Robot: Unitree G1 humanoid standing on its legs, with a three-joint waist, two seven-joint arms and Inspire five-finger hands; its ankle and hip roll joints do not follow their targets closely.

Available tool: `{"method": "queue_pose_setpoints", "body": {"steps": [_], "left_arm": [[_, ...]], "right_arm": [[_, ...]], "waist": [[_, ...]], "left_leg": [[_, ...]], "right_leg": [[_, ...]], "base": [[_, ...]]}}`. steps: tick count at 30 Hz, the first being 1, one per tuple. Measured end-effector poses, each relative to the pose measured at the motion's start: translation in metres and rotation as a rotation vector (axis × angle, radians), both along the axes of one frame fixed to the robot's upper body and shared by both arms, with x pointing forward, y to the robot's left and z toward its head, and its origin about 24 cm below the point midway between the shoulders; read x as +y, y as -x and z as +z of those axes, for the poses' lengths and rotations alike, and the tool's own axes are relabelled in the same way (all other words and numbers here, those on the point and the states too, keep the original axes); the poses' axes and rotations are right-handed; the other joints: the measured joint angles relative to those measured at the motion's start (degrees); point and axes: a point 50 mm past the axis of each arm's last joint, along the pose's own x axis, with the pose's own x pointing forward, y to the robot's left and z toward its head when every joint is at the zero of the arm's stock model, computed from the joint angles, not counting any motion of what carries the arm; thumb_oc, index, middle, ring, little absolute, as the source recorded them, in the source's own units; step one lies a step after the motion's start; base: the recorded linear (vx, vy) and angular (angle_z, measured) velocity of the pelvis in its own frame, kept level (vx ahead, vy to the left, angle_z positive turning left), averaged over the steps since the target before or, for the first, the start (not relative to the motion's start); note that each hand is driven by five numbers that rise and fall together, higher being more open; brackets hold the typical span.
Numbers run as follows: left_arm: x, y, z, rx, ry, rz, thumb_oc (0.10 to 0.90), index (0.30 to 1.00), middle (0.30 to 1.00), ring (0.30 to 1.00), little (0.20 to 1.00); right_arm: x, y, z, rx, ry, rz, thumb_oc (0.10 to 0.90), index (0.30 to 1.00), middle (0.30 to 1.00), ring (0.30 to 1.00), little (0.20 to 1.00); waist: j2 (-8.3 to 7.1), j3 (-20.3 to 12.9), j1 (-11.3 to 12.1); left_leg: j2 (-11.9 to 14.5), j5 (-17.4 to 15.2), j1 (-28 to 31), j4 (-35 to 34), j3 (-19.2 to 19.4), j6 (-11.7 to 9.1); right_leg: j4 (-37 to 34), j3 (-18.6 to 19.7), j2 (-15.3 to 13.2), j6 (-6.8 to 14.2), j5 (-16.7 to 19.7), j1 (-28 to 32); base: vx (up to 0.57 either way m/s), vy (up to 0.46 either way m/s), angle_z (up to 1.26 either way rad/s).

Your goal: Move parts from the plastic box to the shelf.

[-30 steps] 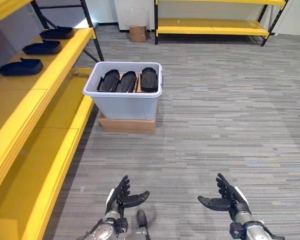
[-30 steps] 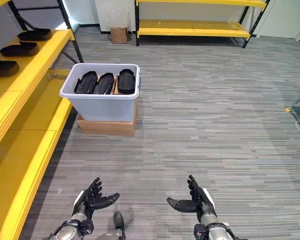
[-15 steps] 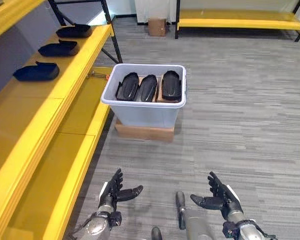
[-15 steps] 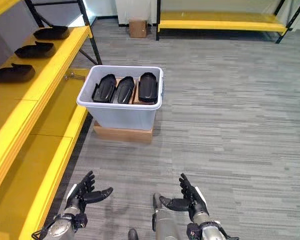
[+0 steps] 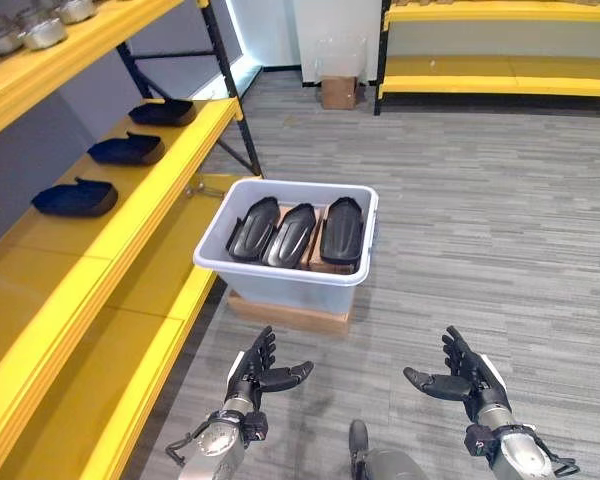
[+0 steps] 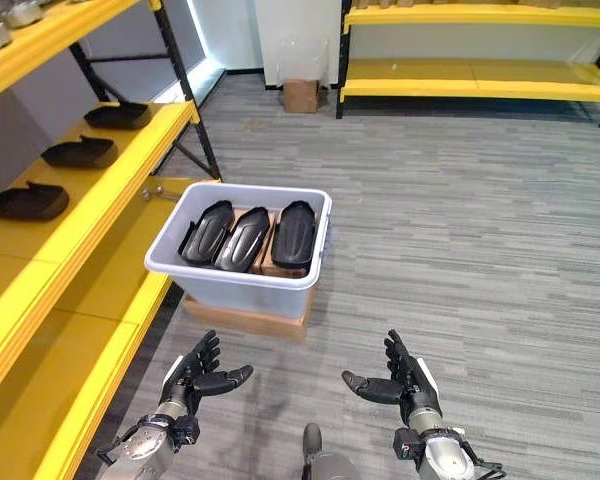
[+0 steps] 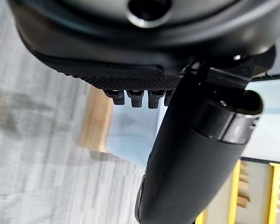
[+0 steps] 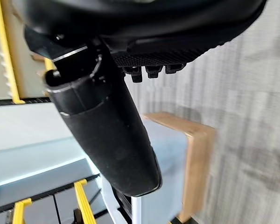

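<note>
Grey striped carpet runs between yellow shelves [image 5: 130,215]. The left hand [image 5: 257,372] and right hand [image 5: 458,376] hover low, fingers spread, holding nothing. At twelve o'clock from them sits the plastic box [image 5: 290,282] on a wooden block [image 5: 285,314], with three black parts [image 5: 297,232] inside. This looks like the approach; next, reach into the box. No writing is legible.

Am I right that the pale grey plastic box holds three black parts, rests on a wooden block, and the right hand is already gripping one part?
Not quite. The pale grey plastic box does hold three black parts and rests on the wooden block, but the right hand is open and holds nothing, short of the box above the floor, as is the left hand. The left eye view shows this.
</note>
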Motion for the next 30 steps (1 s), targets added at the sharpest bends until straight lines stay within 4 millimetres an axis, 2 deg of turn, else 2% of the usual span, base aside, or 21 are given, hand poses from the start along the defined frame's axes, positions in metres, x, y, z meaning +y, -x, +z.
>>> {"method": "queue_pose_setpoints", "body": {"steps": [1, 2, 3, 4, 5, 6, 7, 8, 9, 10, 11, 14, 15, 16, 17, 19, 20, 21, 24, 27, 30], "left_arm": [[0.0, -0.003, 0.001, -0.004, -0.002, 0.0, 0.9, 1.0, 1.0, 1.0, 1.0], [0.001, 0.0, -0.001, 0.004, -0.002, 0.003, 0.9, 1.0, 1.0, 1.0, 1.0], [0.002, 0.005, -0.004, 0.022, -0.004, 0.007, 0.9, 1.0, 1.0, 1.0, 1.0], [0.003, 0.009, -0.007, 0.042, -0.008, 0.01, 0.9, 1.0, 1.0, 1.0, 1.0], [0.004, 0.013, -0.01, 0.055, -0.009, 0.013, 0.9, 1.0, 1.0, 1.0, 1.0], [0.004, 0.014, -0.011, 0.06, -0.008, 0.013, 0.9, 1.0, 1.0, 1.0, 1.0], [0.004, 0.017, -0.013, 0.071, -0.007, 0.015, 0.9, 1.0, 1.0, 1.0, 1.0], [0.006, 0.019, -0.014, 0.083, -0.012, 0.021, 0.9, 1.0, 1.0, 1.0, 1.0], [0.004, 0.019, -0.014, 0.083, -0.009, 0.016, 0.9, 1.0, 1.0, 1.0, 1.0], [0.003, 0.019, -0.014, 0.084, -0.005, 0.01, 0.9, 1.0, 1.0, 1.0, 1.0], [0.002, 0.019, -0.014, 0.081, -0.003, 0.005, 0.9, 1.0, 1.0, 1.0, 1.0], [0.001, 0.02, -0.014, 0.081, -0.001, -0.001, 0.9, 1.0, 1.0, 1.0, 1.0], [-0.002, 0.019, -0.013, 0.078, 0.003, -0.012, 0.9, 1.0, 1.0, 1.0, 1.0], [-0.001, 0.019, -0.013, 0.077, -0.001, -0.012, 0.9, 1.0, 1.0, 1.0, 1.0], [0.001, 0.015, -0.011, 0.067, -0.008, -0.007, 0.9, 1.0, 1.0, 1.0, 1.0], [0.003, 0.017, -0.011, 0.07, -0.018, -0.008, 0.9, 1.0, 1.0, 1.0, 1.0], [0.004, 0.017, -0.011, 0.07, -0.02, -0.007, 0.9, 1.0, 1.0, 1.0, 1.0], [0.008, 0.016, -0.01, 0.067, -0.036, -0.012, 0.9, 1.0, 1.0, 1.0, 1.0], [0.017, 0.016, -0.007, 0.06, -0.074, -0.001, 0.9, 1.0, 1.0, 1.0, 1.0], [0.023, 0.015, -0.005, 0.057, -0.096, 0.001, 0.9, 1.0, 1.0, 1.0, 1.0], [0.022, 0.016, -0.004, 0.055, -0.094, -0.003, 0.9, 1.0, 1.0, 1.0, 1.0]], "right_arm": [[0.001, 0.005, -0.004, 0.019, -0.008, -0.014, 0.9, 1.0, 1.0, 1.0, 1.0], [0.002, 0.007, -0.005, 0.024, -0.01, -0.016, 0.9, 1.0, 1.0, 1.0, 1.0], [0.003, 0.009, -0.006, 0.033, -0.012, -0.017, 0.9, 1.0, 1.0, 1.0, 1.0], [0.004, 0.01, -0.007, 0.032, -0.015, -0.02, 0.9, 1.0, 1.0, 1.0, 1.0], [0.005, 0.009, -0.005, 0.024, -0.016, -0.014, 0.9, 1.0, 1.0, 1.0, 1.0], [0.004, 0.009, -0.005, 0.025, -0.014, -0.014, 0.9, 1.0, 1.0, 1.0, 1.0], [0.004, 0.01, -0.006, 0.032, -0.011, -0.009, 0.9, 1.0, 1.0, 1.0, 1.0], [0.005, 0.011, -0.008, 0.042, -0.011, -0.004, 0.9, 1.0, 1.0, 1.0, 1.0], [0.003, 0.015, -0.009, 0.055, -0.008, -0.009, 0.9, 1.0, 1.0, 1.0, 1.0], [0.002, 0.018, -0.01, 0.063, -0.002, -0.01, 0.9, 1.0, 1.0, 1.0, 1.0], [0.0, 0.021, -0.011, 0.073, 0.005, -0.008, 0.9, 1.0, 1.0, 1.0, 1.0], [-0.003, 0.026, -0.012, 0.092, 0.013, -0.006, 0.9, 1.0, 1.0, 1.0, 1.0], [-0.007, 0.03, -0.013, 0.108, 0.023, -0.009, 0.9, 1.0, 1.0, 1.0, 1.0], [-0.005, 0.031, -0.015, 0.118, 0.015, -0.013, 0.9, 1.0, 1.0, 1.0, 1.0], [-0.001, 0.033, -0.017, 0.122, -0.002, -0.012, 0.9, 1.0, 1.0, 1.0, 1.0], [0.003, 0.031, -0.017, 0.113, -0.02, 0.004, 0.9, 1.0, 1.0, 1.0, 1.0], [0.004, 0.031, -0.017, 0.112, -0.024, 0.006, 0.9, 1.0, 1.0, 1.0, 1.0], [0.008, 0.027, -0.016, 0.098, -0.036, 0.008, 0.9, 1.0, 1.0, 1.0, 1.0], [0.015, 0.02, -0.015, 0.085, -0.052, 0.026, 0.9, 1.0, 1.0, 1.0, 1.0], [0.02, 0.011, -0.012, 0.058, -0.054, 0.041, 0.9, 1.0, 1.0, 1.0, 1.0], [0.022, 0.008, -0.011, 0.05, -0.052, 0.046, 0.9, 1.0, 1.0, 1.0, 1.0]], "waist": [[-1.99, 0.32, 0.44], [-2.32, 0.23, 1.05], [-2.65, 0.31, 1.6], [-2.73, 0.18, 1.34], [-2.02, -0.39, 1.21], [-1.86, -0.4, 1.17], [-1.75, -0.57, 1.46], [-1.24, -0.77, 1.45], [-1.31, -0.73, 0.81], [-1.03, -0.85, 1.13], [-0.57, -1.12, 0.99], [1.67, -1.95, 1.15], [4.06, -2.61, 0.84], [3.91, -2.56, 0.49], [2.92, -2.57, 0.64], [2.3, -2.74, 1.29], [2.3, -2.74, 1.36], [2.19, -2.74, 1.38], [2.05, -2.75, 1.89], [1.86, -2.78, 1.7], [1.81, -2.77, 1.75]], "left_leg": [[1.4, -0.49, -0.76, -6.23, 4.97, 1.9], [1.32, -0.31, -1.34, -11.89, 5.06, 2.45], [2.39, -0.12, -2.09, -16.91, 3.98, 2.23], [2.95, 0.46, -1.71, -21.9, 3.76, 1.97], [3.97, 2.41, 0.3, -33.23, 2.46, 2.15], [4.4, 3.17, 0.41, -35.18, 2.06, 1.91], [5.45, 5.55, 1.83, -42.27, -0.13, 1.51], [7.89, 9.15, 3.53, -48.17, -3.45, 1.22], [8.5, 9.7, 3.1, -48.0, -3.72, 0.9], [8.72, 10.51, 4.26, -48.43, -3.29, 0.1], [8.73, 11.31, 4.55, -48.28, -3.08, 0.21], [8.01, 12.44, 6.35, -49.63, -1.58, 0.98], [7.67, 12.48, 7.51, -49.8, -0.58, 1.99], [6.69, 11.73, 7.5, -49.79, -0.68, 0.69], [4.27, 10.94, 7.82, -49.82, 0.12, 1.88], [-0.04, 9.1, 8.61, -49.8, 1.49, 4.19], [-0.79, 8.85, 8.62, -49.81, 1.7, 4.53], [-3.08, 8.01, 8.56, -49.83, 1.87, 5.76], [-6.75, 6.64, 8.39, -49.82, 2.87, 8.09], [-8.57, 5.99, 8.3, -49.81, 3.32, 9.62], [-8.67, 5.69, 8.47, -49.81, 4.22, 10.45]], "right_leg": [[-0.94, 0.15, -0.63, 0.13, 0.18, 1.12], [-1.18, 0.23, -0.49, 0.49, 0.43, 1.68], [-1.18, 1.14, 0.08, -0.14, 0.9, 2.61], [-2.45, 1.29, 0.69, 1.59, 0.41, 3.16], [-2.8, 2.0, 1.8, 1.1, 0.29, 3.93], [-2.98, 2.54, 2.19, 1.32, 0.18, 4.16], [-3.16, 3.15, 3.2, 2.12, 0.01, 4.29], [-2.84, 4.5, 4.26, 0.3, 0.11, 5.04], [-3.13, 5.83, 4.36, 1.79, -0.97, 5.86], [-2.81, 5.71, 4.1, 2.04, -1.36, 6.35], [-2.83, 6.49, 4.1, 1.95, -1.67, 6.55], [-3.18, 8.53, 3.88, 3.48, -2.3, 7.24], [-3.06, 8.54, 3.97, 5.28, -3.23, 7.47], [-2.04, 8.19, 2.82, 6.34, -3.96, 7.19], [-0.94, 8.56, 0.37, 7.76, -4.86, 6.69], [0.12, 9.27, -4.12, 10.08, -6.19, 6.25], [0.42, 9.58, -4.99, 10.53, -6.45, 6.3], [0.72, 9.65, -7.14, 11.56, -6.68, 6.13], [2.38, 10.14, -10.64, 13.69, -6.97, 4.66], [7.2, 10.23, -12.08, 14.27, -7.03, 1.91], [13.69, 10.51, -12.82, 14.42, -7.21, -1.76]], "base": [[0.29, 0.14, 0.08], [0.27, 0.169, -0.34], [0.28, 0.215, -0.44], [0.26, 0.198, -0.48], [0.29, 0.227, -0.22], [0.18, 0.139, -0.36], [0.37, 0.294, -0.59], [0.27, 0.219, -0.57], [0.37, 0.301, -0.5], [0.17, 0.151, -0.25], [0.27, 0.265, -0.41], [0.23, 0.303, -0.34], [0.24, 0.341, 0.04], [0.22, 0.339, 0.1], [0.18, 0.308, 0.07], [0.16, 0.316, -0.08], [0.13, 0.303, -0.02], [0.08, 0.187, 0.04], [0.09, 0.294, -0.05], [0.06, 0.257, -0.07], [0.05, 0.245, -0.1]]}}
